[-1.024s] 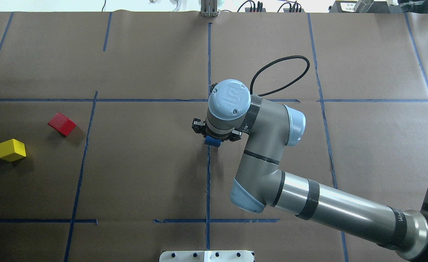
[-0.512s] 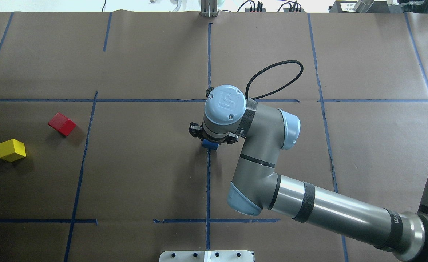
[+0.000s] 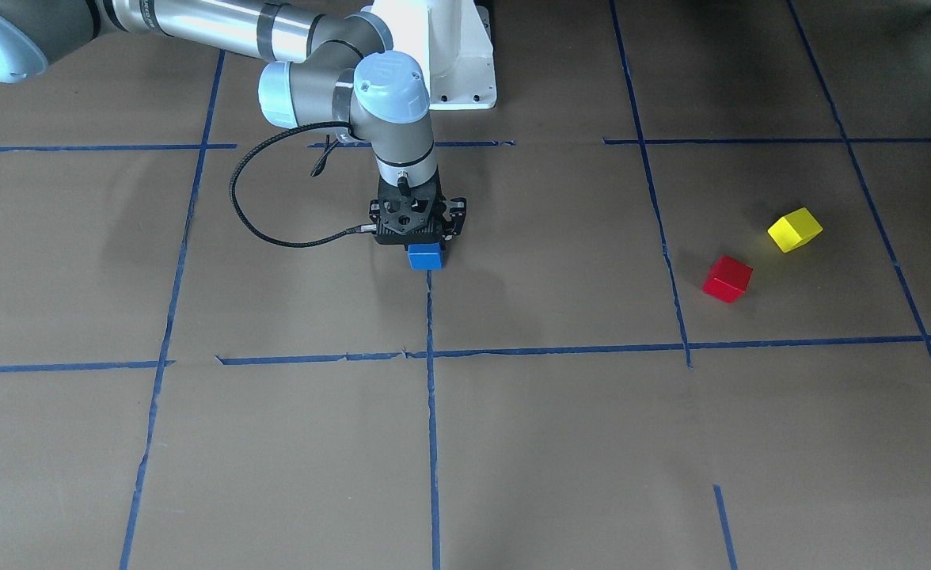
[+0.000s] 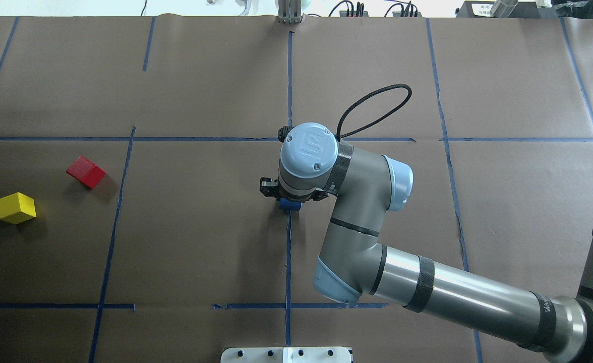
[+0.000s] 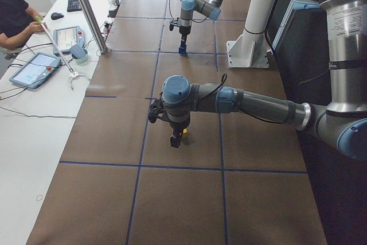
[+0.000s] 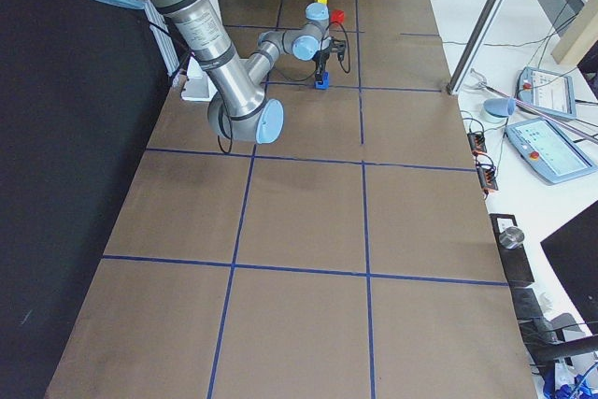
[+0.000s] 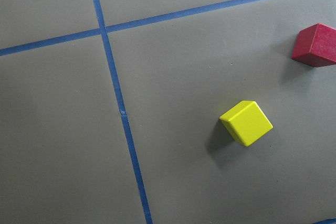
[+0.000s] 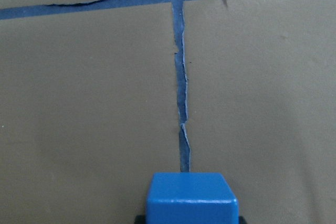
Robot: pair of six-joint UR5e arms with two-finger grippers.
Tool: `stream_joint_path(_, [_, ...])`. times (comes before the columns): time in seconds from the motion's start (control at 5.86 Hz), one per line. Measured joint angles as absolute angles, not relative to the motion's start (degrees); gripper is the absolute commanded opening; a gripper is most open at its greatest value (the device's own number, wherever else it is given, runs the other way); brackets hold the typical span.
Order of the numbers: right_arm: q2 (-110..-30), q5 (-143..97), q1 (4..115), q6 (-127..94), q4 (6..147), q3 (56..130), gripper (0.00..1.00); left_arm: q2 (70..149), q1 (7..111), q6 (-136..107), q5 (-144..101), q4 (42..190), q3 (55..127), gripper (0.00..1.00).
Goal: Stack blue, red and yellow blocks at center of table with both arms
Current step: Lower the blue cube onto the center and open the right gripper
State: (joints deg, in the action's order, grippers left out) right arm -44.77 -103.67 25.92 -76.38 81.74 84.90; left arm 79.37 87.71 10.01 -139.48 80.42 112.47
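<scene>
My right gripper is shut on the blue block and holds it low over the centre tape line; I cannot tell whether it touches the table. The block also shows in the overhead view and at the bottom of the right wrist view. The red block and yellow block lie apart at the table's left. The left wrist view looks down on the yellow block and the red block. My left gripper shows only in the exterior left view, so I cannot tell whether it is open or shut.
Blue tape lines divide the brown paper into a grid. The white robot base plate stands at the near edge. A black cable loop hangs from the right wrist. A metal post and a desk with tablets stand beyond the far edge.
My right arm has carried the blue block a little to the left, onto the centre tape line. The red and yellow blocks have not moved.
</scene>
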Motion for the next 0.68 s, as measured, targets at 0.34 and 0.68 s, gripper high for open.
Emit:
stream_joint_path(0.34, [-43.7,-103.0,25.6,-75.9,81.7,83.6,1.0,79.4,87.7,10.0,-139.5,80.4,112.4,1.0])
stream_joint_path(0.68, [-43.9,-105.8,28.5,-75.1,82.0,86.2,1.0,79.5,86.7,9.4,-139.5,81.4,112.3,1.0])
